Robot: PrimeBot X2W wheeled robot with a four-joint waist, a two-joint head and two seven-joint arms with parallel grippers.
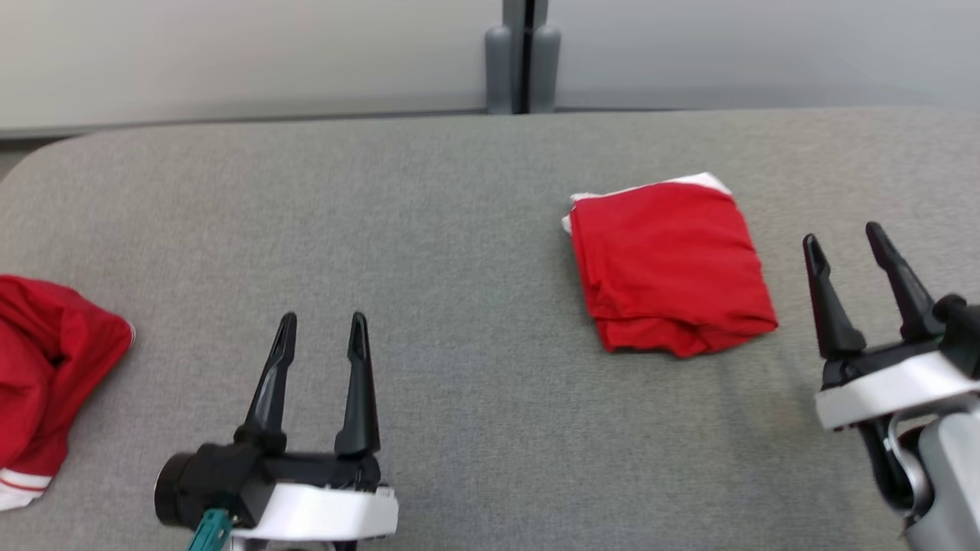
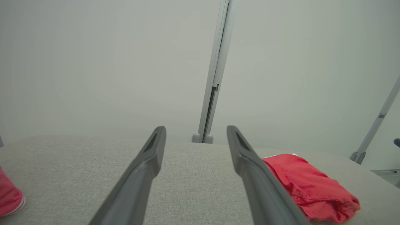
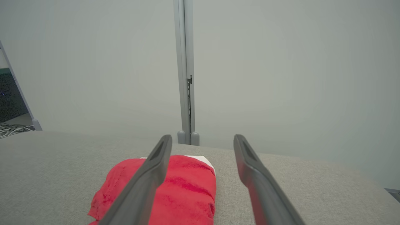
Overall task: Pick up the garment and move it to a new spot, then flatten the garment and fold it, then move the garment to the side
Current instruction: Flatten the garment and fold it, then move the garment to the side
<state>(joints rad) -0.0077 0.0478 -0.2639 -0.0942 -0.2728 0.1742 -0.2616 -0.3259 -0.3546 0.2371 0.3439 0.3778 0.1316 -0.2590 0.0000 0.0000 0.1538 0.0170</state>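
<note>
We find no readable text, label, brand, number or sign on anything here; every surface we can see reads plain.

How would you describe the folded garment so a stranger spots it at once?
Find the grey table. On its right half, beside the right claw, lies the folded garment. Unlike the crumpled garment at the left edge, it is a neat red square with white along its far edge.

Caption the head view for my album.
Folded red garment lies on the grey table between the open left end effector and open right end effector.
</note>
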